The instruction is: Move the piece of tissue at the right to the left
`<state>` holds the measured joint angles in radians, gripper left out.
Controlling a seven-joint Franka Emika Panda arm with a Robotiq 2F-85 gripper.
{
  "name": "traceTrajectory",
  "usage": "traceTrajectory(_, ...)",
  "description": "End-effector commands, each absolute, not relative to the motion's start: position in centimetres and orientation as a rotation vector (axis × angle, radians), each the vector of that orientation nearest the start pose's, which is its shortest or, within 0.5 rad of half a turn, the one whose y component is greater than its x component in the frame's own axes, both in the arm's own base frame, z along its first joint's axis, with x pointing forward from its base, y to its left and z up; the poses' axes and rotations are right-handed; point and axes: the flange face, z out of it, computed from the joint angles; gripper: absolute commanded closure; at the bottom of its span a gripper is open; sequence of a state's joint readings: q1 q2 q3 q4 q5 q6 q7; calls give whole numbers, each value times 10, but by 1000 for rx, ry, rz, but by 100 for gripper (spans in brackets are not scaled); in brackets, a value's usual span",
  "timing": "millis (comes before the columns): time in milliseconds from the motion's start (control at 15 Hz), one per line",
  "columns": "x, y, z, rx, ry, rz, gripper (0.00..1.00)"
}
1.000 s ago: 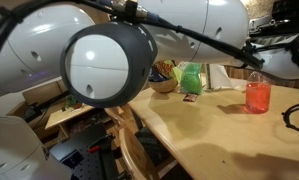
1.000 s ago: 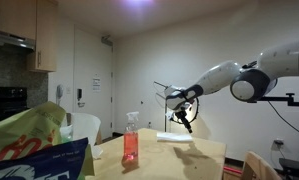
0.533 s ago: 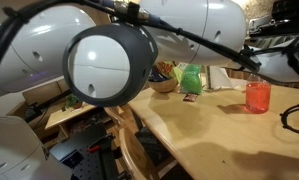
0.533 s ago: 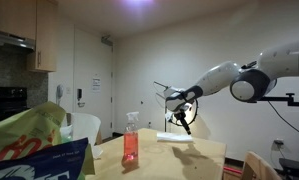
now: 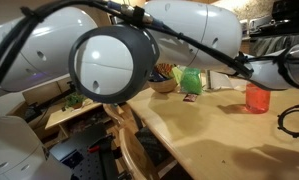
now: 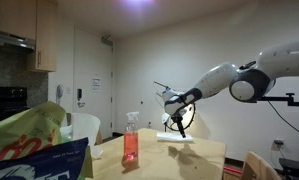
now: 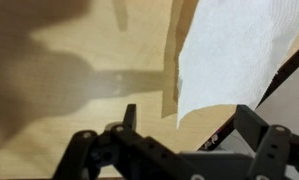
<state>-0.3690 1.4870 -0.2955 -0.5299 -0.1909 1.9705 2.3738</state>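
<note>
The piece of tissue (image 7: 239, 50) is a white sheet lying on the light wooden table (image 7: 69, 90), filling the upper right of the wrist view. My gripper (image 7: 189, 128) hangs open just above its near corner, one finger (image 7: 129, 116) over bare wood and the other at the right over the sheet's side. Nothing is between the jaws. In an exterior view the gripper (image 6: 176, 122) hovers a little above the tissue (image 6: 175, 138) at the far end of the table.
A red spray bottle (image 6: 130, 141) stands mid-table, also seen as the red bottle (image 5: 257, 98) behind the arm. A green object (image 5: 191, 79) and a bowl (image 5: 164, 82) sit at the table's back. A snack bag (image 6: 34, 145) fills the near foreground.
The arm has come down and slightly sideways toward the tissue; it now partly covers the red bottle in an exterior view. The jaws stayed open.
</note>
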Motion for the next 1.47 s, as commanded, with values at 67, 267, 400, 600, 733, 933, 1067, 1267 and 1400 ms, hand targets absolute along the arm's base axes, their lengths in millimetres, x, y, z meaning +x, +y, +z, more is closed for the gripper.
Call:
traceTrajectory(67, 697, -372, 82, -649, 3307, -685, 0)
traceTrajectory(267, 691, -378, 80, -554, 3336, -708, 0)
traceTrajectory(400, 686, -382, 77, -503, 3356, -714, 0)
traceTrajectory(600, 682, -384, 70, -501, 3375, -713, 0)
traceTrajectory(733, 679, -383, 67, -497, 3391, -718, 0)
traceTrajectory(933, 676, -385, 66, -455, 3410, -713, 0)
traceTrajectory(1067, 675, -386, 68, -433, 3427, -715, 0)
traceTrajectory(1267, 678, -386, 73, -251, 3394, -729, 0)
traceTrajectory(1400, 672, -417, 105, -161, 3370, -712, 0)
